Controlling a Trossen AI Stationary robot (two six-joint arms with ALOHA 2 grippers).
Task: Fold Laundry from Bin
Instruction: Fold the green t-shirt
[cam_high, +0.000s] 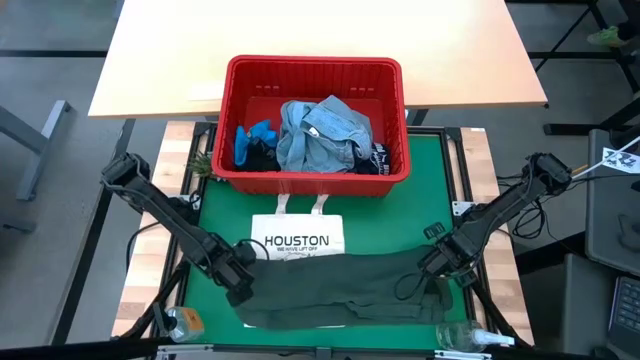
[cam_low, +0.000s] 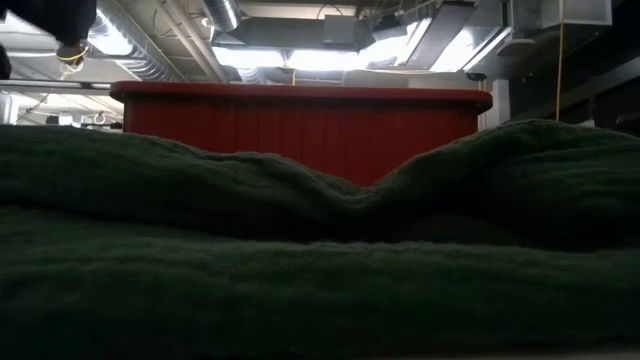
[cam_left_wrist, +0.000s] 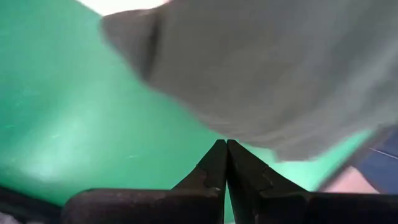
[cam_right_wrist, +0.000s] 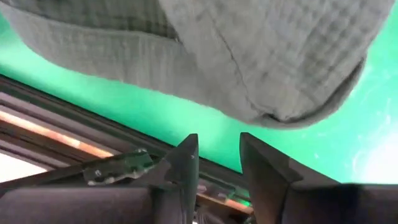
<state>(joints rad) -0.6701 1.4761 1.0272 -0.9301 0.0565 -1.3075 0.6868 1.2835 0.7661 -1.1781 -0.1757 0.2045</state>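
dark green garment (cam_high: 340, 290) flat on mat, right gripper (cam_right_wrist: 216, 158) parted, left gripper (cam_left_wrist: 225, 163) closed

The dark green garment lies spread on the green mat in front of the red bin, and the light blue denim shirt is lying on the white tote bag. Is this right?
Not quite. The high view shows the light blue denim shirt lying inside the red bin, not on the white tote bag. The rest holds: the dark green garment lies spread on the green mat in front of the bin.
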